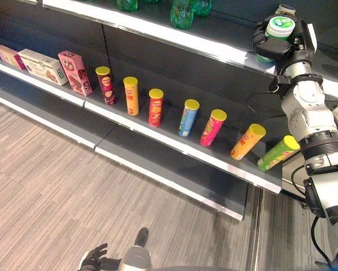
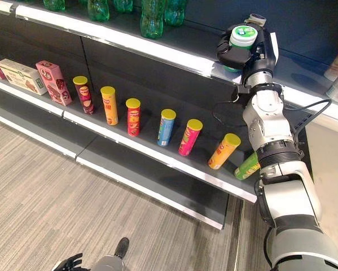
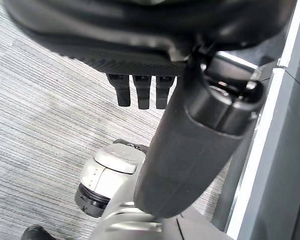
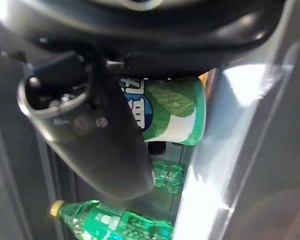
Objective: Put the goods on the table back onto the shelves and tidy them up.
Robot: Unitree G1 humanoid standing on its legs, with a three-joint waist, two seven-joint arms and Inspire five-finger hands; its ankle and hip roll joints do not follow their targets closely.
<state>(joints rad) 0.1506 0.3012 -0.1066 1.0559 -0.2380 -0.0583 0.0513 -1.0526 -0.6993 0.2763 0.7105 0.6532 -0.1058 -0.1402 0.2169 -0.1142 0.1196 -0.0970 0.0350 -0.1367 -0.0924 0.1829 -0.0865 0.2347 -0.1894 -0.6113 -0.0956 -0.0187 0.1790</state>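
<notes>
- The right robot hand (image 1: 281, 39) is raised to the upper shelf (image 1: 157, 31), fingers and thumb curled round a green and white tub (image 1: 280, 25) with a white lid; the tub sits in the grip just above the shelf's front edge, and I cannot tell whether its base touches the board
- The left robot hand (image 1: 94, 258) hangs low near the floor (image 1: 50, 186), fingers relaxed and straight, holding nothing
- The step in hand looks like the placing of the tub on the upper shelf; the carry seems done and the set-down is not
- The next move calls for bringing the tub further in over the board and upright, lowering it until it stands, then letting the fingers go without tipping it; the green bottles (image 1: 183, 12) stand further along the same shelf, well apart from the tub
- On the lower shelf (image 1: 174, 138) a row of tall tubes (image 1: 156, 107) with yellow lids runs along; those nearest the right arm stand upright like the rest; boxes (image 1: 42, 66) stand at the far end
- The tub's label shows a leaf picture and large characters, too partial to read; the print on the tubes and boxes is too small to tell
</notes>
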